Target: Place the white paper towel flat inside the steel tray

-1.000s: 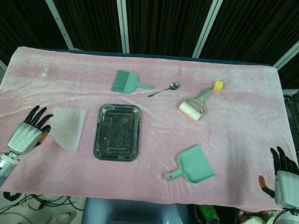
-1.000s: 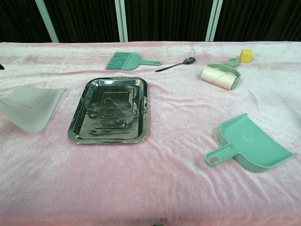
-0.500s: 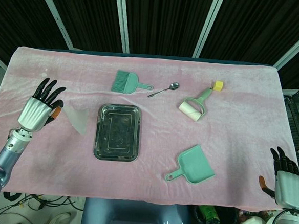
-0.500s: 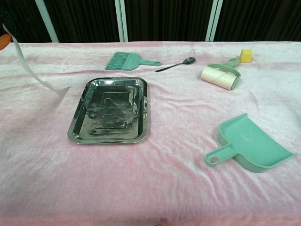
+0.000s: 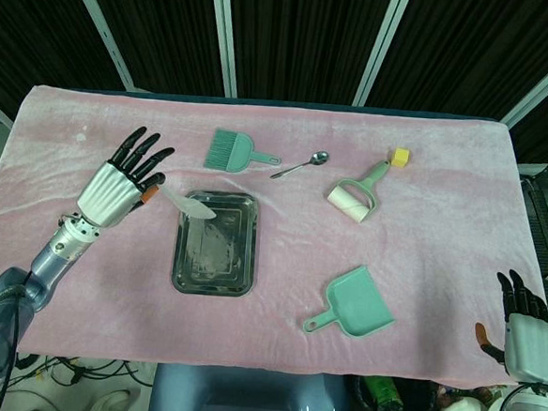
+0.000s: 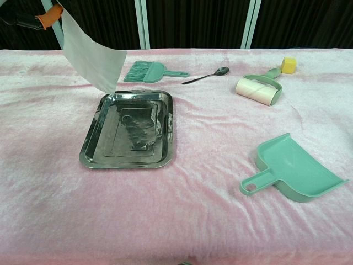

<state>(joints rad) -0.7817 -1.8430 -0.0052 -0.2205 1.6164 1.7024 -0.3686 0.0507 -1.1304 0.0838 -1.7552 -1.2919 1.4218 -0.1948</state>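
A pink cloth (image 5: 439, 264) covers the counter (image 5: 243, 373). Just to the right of the left robot hand (image 5: 115, 187) lies the steel tray (image 5: 215, 243), bare metal showing inside it. Beyond the tray, up and to the right of that robot hand, a green brush (image 5: 231, 151) rests on the cloth, and a spoon (image 5: 301, 164) lies a little further right. Further right again sit a lint roller (image 5: 356, 194) with a green handle and a small yellow block (image 5: 401, 157) by the handle's end. A green dustpan (image 5: 354, 303) lies between the tray and the right robot hand (image 5: 526, 334), nearer the front edge. None of these sits between the left robot hand and the tray.

The left robot hand is raised above the cloth at the tray's far left corner, fingers spread upward, while its orange-tipped thumb and a finger pinch the top edge of the white paper towel (image 6: 91, 58). The towel hangs from that pinch, its lower corner down at the tray's far left rim; whether it touches the metal cannot be told. The right robot hand is held above the counter's front right corner, well apart from everything, fingers apart and holding nothing.
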